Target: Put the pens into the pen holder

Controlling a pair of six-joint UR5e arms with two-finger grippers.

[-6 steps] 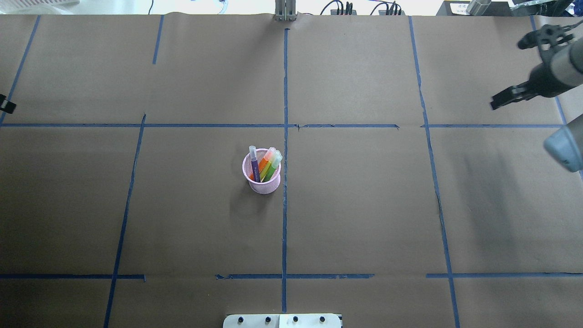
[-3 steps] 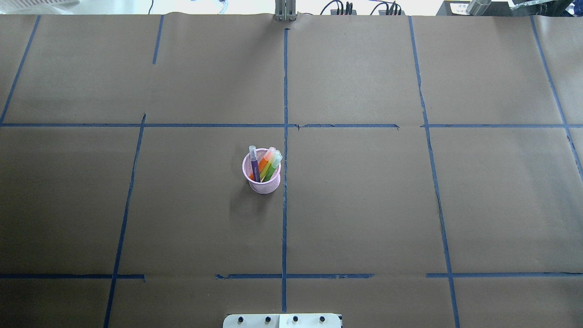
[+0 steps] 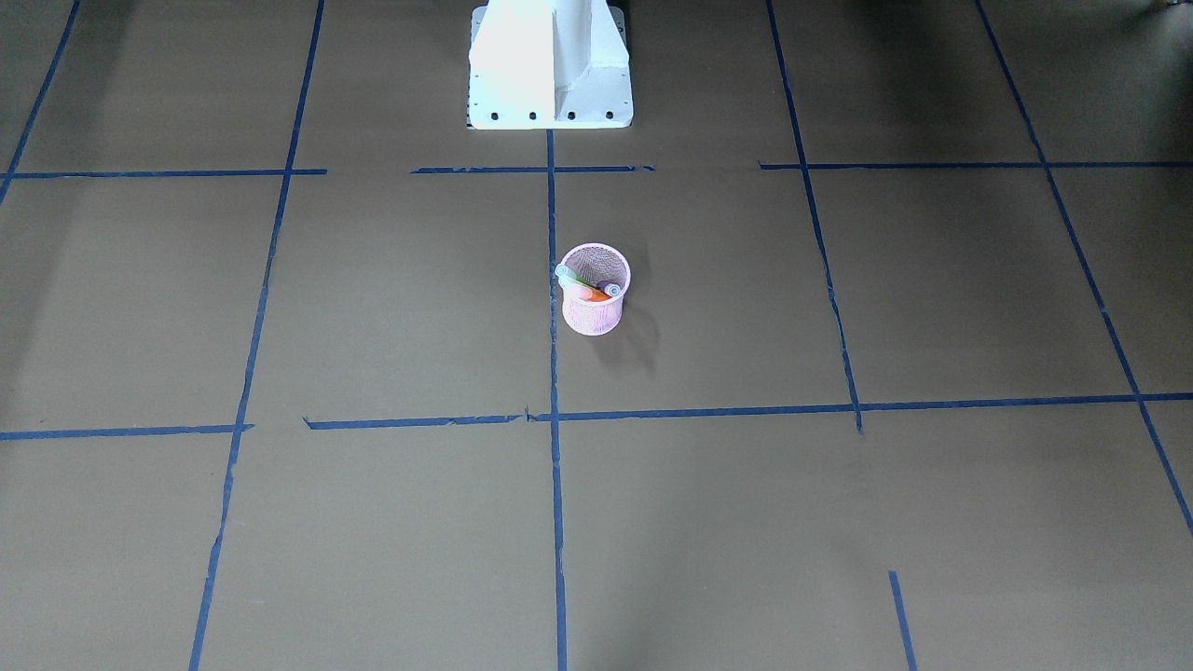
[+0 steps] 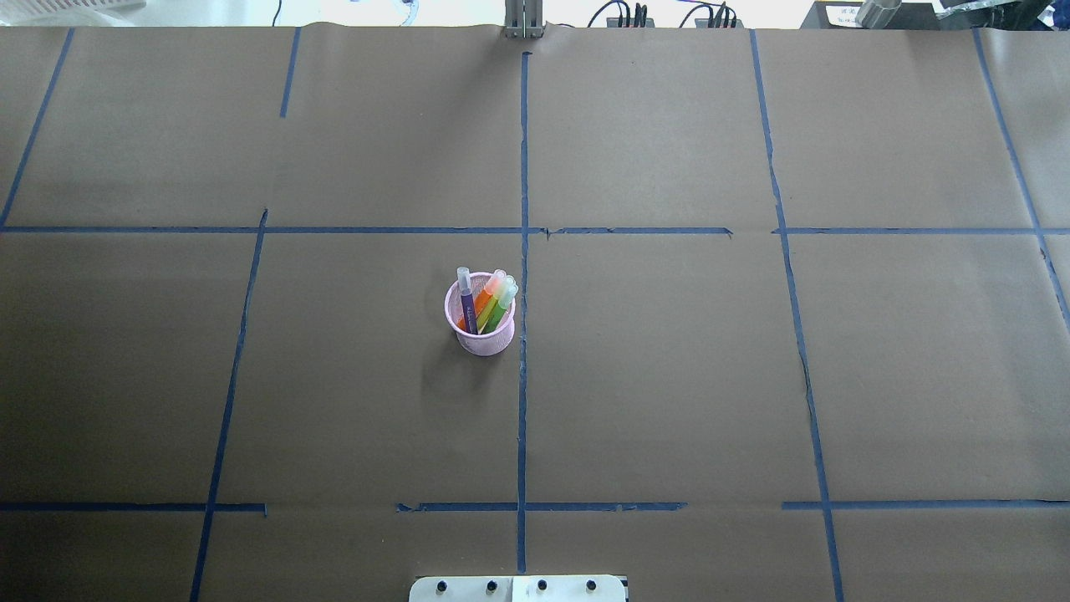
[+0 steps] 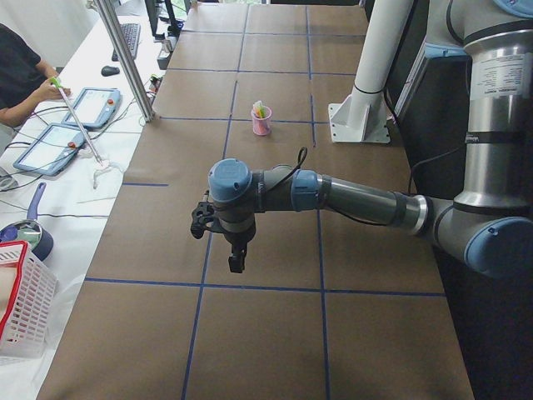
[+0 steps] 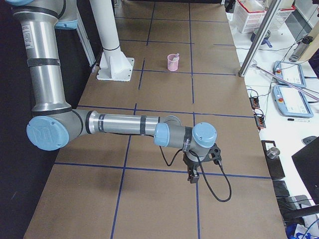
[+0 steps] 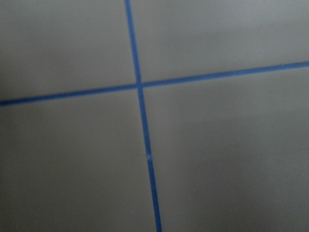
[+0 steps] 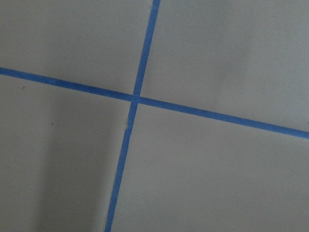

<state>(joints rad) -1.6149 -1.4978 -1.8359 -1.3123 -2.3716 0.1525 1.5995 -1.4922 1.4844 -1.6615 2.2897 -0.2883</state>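
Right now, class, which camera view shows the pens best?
Overhead exterior: the pens stand in the holder, purple, orange and green all distinct. Front-facing shows mostly cap ends at the rim. The side views show them tiny and far. Wrist views show only taped paper.

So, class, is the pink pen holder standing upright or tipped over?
Upright. The pen holder stands on its base, open mouth up, and the pens lean inside it, caps above the rim.
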